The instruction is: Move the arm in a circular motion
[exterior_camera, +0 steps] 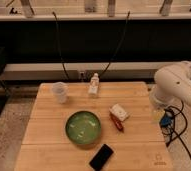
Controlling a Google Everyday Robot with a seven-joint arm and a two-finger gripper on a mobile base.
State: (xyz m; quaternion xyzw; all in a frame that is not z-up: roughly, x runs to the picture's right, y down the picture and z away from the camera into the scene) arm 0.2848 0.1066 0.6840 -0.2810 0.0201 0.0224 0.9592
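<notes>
The large glossy white arm [176,82] stands at the right edge of the camera view, beside the wooden table's [49,135] right side. Its thick rounded segments bend at a bulbous joint, and one end [157,101] hangs down next to the table's edge. The gripper is open at that end, pointing down.
On the table are a green bowl [83,128], a clear plastic cup [60,92], a small white bottle [93,84], a white box [119,112] with a red item [116,122] beside it, and a black phone [101,156]. Black cables [175,131] trail on the floor to the right.
</notes>
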